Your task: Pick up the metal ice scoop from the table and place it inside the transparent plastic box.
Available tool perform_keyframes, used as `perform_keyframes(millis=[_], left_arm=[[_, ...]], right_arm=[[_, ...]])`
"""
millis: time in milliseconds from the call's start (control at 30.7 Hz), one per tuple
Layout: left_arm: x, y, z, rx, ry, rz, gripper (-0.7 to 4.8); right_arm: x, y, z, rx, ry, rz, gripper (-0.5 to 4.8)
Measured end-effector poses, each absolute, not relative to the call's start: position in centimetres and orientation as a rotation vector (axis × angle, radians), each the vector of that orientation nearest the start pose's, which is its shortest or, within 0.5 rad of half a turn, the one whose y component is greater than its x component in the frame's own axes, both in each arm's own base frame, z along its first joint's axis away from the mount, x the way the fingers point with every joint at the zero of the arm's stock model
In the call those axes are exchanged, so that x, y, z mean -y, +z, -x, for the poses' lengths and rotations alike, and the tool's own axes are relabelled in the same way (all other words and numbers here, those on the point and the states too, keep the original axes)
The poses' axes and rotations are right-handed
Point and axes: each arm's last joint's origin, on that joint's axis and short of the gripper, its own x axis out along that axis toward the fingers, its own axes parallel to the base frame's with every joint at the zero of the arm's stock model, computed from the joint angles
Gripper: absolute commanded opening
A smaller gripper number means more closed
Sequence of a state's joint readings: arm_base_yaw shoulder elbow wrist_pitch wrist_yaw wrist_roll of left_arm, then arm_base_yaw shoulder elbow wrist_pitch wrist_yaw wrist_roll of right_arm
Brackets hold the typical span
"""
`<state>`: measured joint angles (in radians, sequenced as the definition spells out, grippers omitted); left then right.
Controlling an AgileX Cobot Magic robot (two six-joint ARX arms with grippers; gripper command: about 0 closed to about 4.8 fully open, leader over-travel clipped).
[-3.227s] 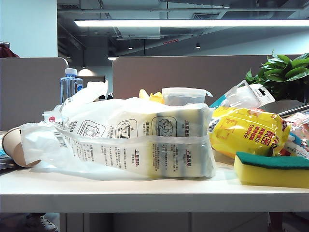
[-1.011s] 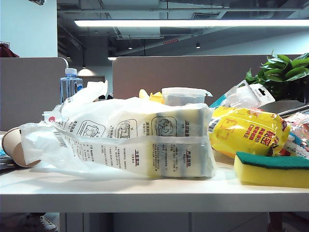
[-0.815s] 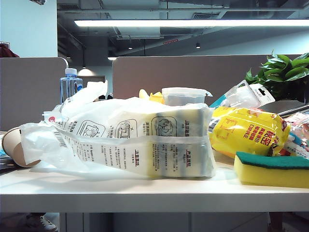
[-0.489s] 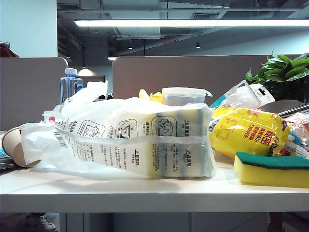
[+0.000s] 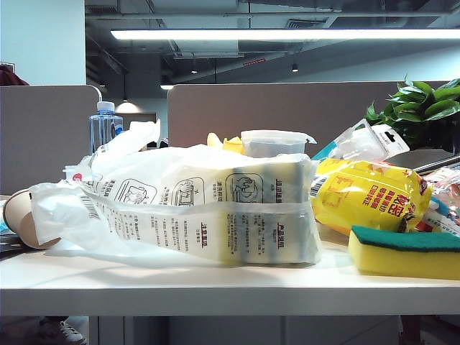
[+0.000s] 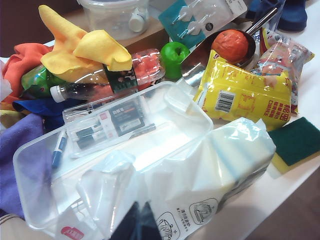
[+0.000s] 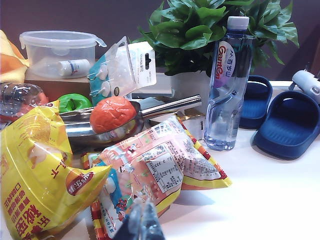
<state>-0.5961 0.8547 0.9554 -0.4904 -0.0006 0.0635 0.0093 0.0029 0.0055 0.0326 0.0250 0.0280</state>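
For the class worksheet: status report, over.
Left gripper, right gripper shut, empty, above clutter. Metal ice scoop untouched. Orange ball in its bowl.

Left gripper (image 6: 139, 223): our dark fingertips meet, holding nothing.
Just ahead: crinkled white plastic bag (image 6: 200, 180) overlapping our clear rectangular plastic box (image 6: 37, 170).
Beyond: yellow snack packet (image 6: 245, 95).

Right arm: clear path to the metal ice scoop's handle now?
Probably yes. The metal ice scoop has its handle jutting bare above the snack bag; an orange ball fills the bowl. The right gripper, shut, hovers before that bag; the left gripper is over the white pack.
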Motion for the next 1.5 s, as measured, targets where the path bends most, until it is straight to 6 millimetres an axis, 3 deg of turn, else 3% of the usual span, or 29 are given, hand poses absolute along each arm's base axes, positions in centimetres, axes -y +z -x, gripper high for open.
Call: perform_keyframes(millis=[554,685,913,1043,1304,1500], left_arm=[[9.8,35.0,-14.4,-0.359,-0.600,-0.177,-0.05],[9.8,35.0,-14.4,-0.359,-0.600,-0.177,-0.05],[9.8,35.0,-14.4,-0.360,-0.600,-0.177,-0.05],[9.8,35.0,-14.4,-0.359,-0.600,-0.177,-0.05],[9.8,35.0,-14.4,-0.359,-0.600,-0.177,-0.05],[9.8,35.0,-14.4,-0.359,-0.600,-0.177,-0.05]], right_arm=[[0.0,16.8,-9.7,0.036,-0.015,-0.029,0.13],[-0.2,17.0,-9.7,0.054,0.045,-0.109,0.13],[-0.3,20.0,-9.1,0.201,0.119,-0.392,0.13],[-0.5,21.6,-8.6,0.256,0.214,-0.396,0.13],[-1.0,21.5,-8.5,0.220,0.381,-0.371,0.14],[-0.4,21.4,-8.7,0.250,0.174,-0.503,0.88]])
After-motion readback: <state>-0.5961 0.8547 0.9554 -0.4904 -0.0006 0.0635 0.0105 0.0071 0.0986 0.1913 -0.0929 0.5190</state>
